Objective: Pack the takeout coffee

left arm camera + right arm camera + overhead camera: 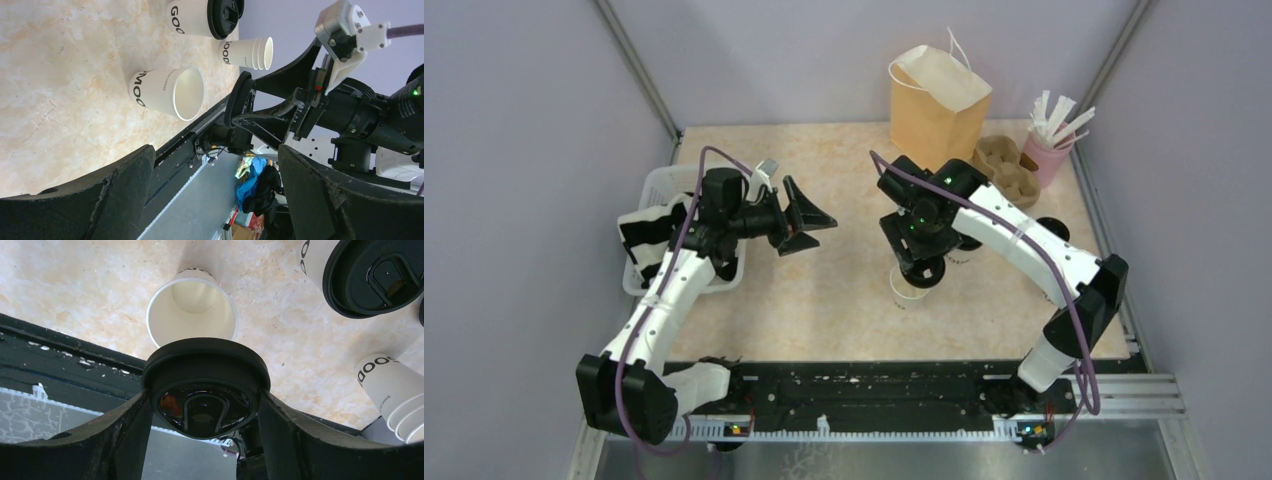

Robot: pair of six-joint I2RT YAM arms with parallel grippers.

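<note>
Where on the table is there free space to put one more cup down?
Bare tabletop lies between the white basket and the lidless cup, and also beyond the left gripper toward the paper bag. Crowded: around the right gripper and its black lid, with a lidded cup, a cup stack and the carton tray close.

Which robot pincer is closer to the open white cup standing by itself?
Right. The right pincer hangs just above the open cup, gripping a black lid. The left pincer is off to the cup's left, open and touching nothing.
</note>
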